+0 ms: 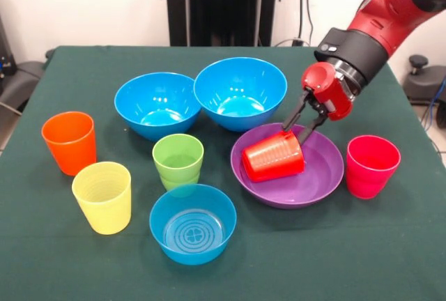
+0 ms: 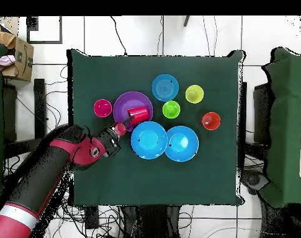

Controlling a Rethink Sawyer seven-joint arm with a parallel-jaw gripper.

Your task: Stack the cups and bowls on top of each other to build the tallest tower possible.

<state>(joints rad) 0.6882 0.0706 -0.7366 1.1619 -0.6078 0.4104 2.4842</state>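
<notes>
We see a green table (image 1: 390, 259) with cups and bowls spread out on it, and nothing is stacked into a tower yet. The gripper (image 1: 298, 129) comes down from the red and black arm (image 1: 390, 8) and its two thin fingers (image 1: 292, 114) are pinching the rim of the red cup (image 1: 273, 156). One finger seems to be on each side of the cup's edge. The red cup is tipped on its side, with its open end up toward the gripper, and it sits inside the wide purple bowl (image 1: 317, 179). From above, the red cup (image 2: 138, 114) shows at one edge of the purple bowl (image 2: 125, 105), on the side nearest the two big bowls. The pinkish-red cup (image 1: 372, 166) stands upright just beside the purple bowl. Two big blue bowls (image 1: 157, 104) sit side by side behind it and touch each other, the other one (image 1: 240, 92) being a bit taller. The small blue bowl (image 1: 193, 224) with rings in its bottom sits at the front. The light green cup (image 1: 178, 160) stands just behind it, and we can't tell if it sits in something green. The yellow cup (image 1: 102, 196) and the orange cup (image 1: 69, 142) stand close together off to the side, both upright.
</notes>
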